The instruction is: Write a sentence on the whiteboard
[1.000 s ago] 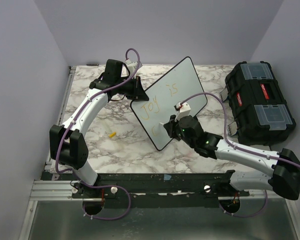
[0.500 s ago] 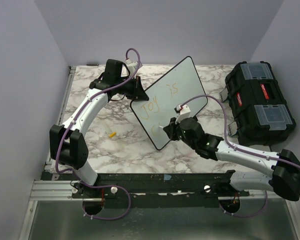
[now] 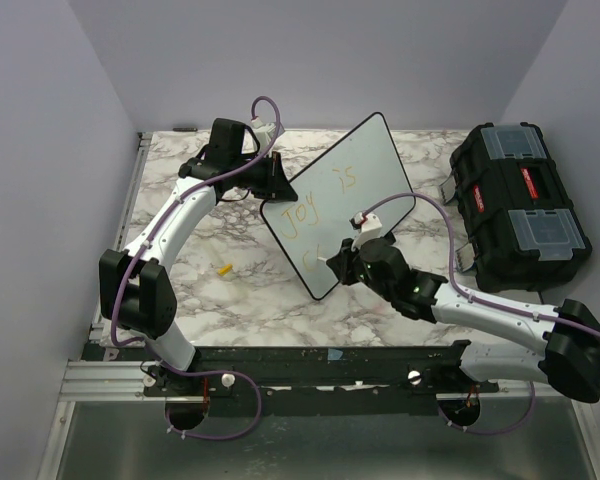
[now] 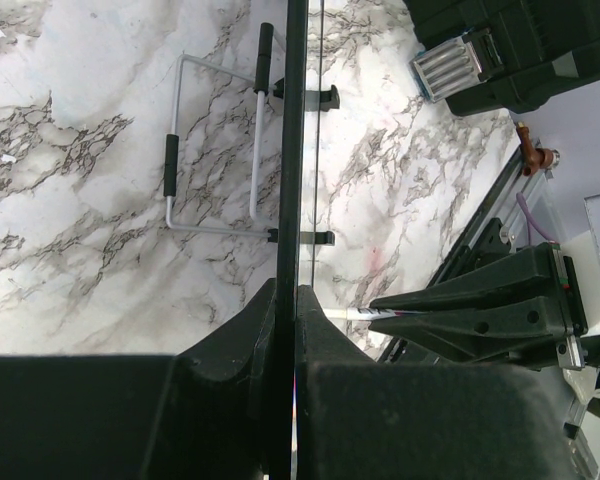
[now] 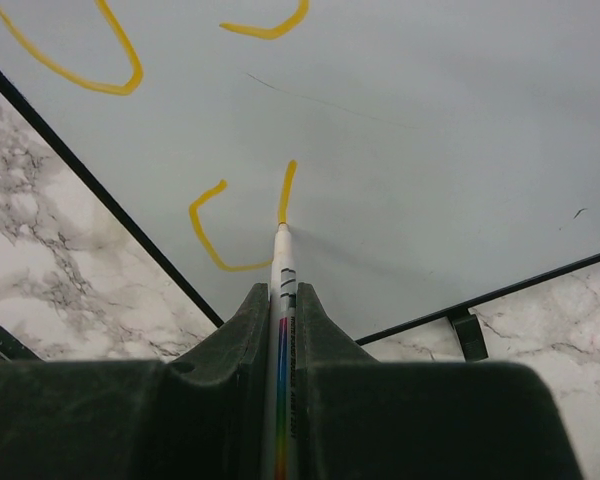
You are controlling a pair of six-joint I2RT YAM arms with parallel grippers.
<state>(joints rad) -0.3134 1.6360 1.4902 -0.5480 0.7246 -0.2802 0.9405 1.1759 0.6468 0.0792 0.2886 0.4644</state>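
Whiteboard (image 3: 365, 165): propped on bench (image 3: 210, 290), rim pinched edge-on between left fingers (image 4: 242, 335). Marker (image 5: 281, 265): pinched between right fingers (image 5: 325, 340), tip touching the board just beyond them, at the sentence's (image 3: 302, 218) orange second-line strokes.

A: Top cam, lighting?
B: Bright, even, diffuse from above. Soft shadows only, under the arms on the table (image 3: 205, 290). Whiteboard (image 3: 365, 165) evenly lit, matte. Toolbox (image 3: 520, 200) v. dark, but lids readable.
A: Wrist cams?
B: Left wrist: marble near blown out top-left. Left fingers (image 4: 230, 350) black, out of focus, hardly any detail. Right wrist: board reads grey-blue, sentence (image 5: 205, 240) strokes sharp, faint shadow right of the marker (image 5: 283, 265) tip. Right fingers (image 5: 210, 350) soft and dim.
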